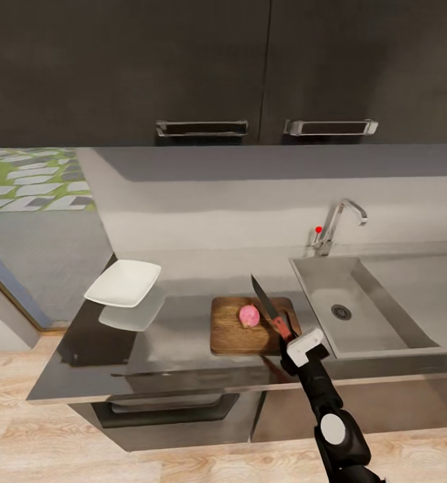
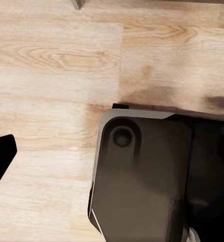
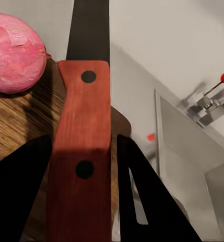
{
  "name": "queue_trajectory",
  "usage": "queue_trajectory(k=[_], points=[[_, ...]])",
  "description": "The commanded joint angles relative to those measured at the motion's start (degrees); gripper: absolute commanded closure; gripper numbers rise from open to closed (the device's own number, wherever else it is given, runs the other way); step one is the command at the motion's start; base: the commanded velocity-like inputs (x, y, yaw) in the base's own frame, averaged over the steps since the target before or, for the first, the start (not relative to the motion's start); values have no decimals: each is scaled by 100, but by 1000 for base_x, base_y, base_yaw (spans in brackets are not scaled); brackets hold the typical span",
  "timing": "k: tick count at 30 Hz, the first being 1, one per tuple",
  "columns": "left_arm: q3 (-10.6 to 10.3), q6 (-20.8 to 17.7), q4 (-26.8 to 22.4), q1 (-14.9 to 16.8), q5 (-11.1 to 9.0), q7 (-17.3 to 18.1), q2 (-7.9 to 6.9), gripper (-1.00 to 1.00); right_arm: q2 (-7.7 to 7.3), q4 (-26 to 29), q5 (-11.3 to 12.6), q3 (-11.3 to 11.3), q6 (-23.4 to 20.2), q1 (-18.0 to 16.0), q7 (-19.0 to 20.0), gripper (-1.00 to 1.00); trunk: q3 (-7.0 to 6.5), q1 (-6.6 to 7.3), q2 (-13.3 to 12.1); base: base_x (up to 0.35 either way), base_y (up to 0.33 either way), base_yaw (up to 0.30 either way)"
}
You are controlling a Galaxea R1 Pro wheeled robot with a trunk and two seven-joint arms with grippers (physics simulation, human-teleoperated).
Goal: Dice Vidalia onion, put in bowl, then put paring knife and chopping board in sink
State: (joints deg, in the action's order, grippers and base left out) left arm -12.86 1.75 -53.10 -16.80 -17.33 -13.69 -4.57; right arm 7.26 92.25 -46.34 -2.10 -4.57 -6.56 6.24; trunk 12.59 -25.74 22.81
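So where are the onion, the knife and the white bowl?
Onion [image 1: 249, 315]: head view, middle of its pink skin.
Paring knife [image 3: 81, 151]: right wrist view, reddish handle between rivets.
Bowl [image 1: 123, 282]: head view, its white inside.

No readable text, labels, brands, numbers or signs on any surface in the head or wrist views.

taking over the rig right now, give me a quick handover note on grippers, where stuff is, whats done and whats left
Right gripper: shut on the paring knife, blade over the chopping board.
Left gripper: hangs over the wooden floor beside the robot's base; its state cannot be told.
Onion: whole, on the board, right beside the blade.
Bowl: empty, at the countertop's left end.
Sink: empty.
Done: onion out of the sink, knife in hand.
Left: dice, fill the bowl, knife and board into the sink.
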Motion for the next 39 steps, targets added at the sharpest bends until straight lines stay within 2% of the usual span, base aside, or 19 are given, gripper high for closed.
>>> queue_trajectory(k=[1,6,39], points=[[-33,18,-8,1,-60,-46,-9,-100,3,13,-95,-1,-51,-3,27,100,10,-4,11,17,20,0],[-33,18,-8,1,-60,-46,-9,-100,25,13,-275,-1,-118,-3,27,100,10,-4,11,5,6,0],[-33,18,10,1,-60,-44,-9,-100,32,4,-291,-1,-132,-3,35,100,10,-4,11,0,4,0]])
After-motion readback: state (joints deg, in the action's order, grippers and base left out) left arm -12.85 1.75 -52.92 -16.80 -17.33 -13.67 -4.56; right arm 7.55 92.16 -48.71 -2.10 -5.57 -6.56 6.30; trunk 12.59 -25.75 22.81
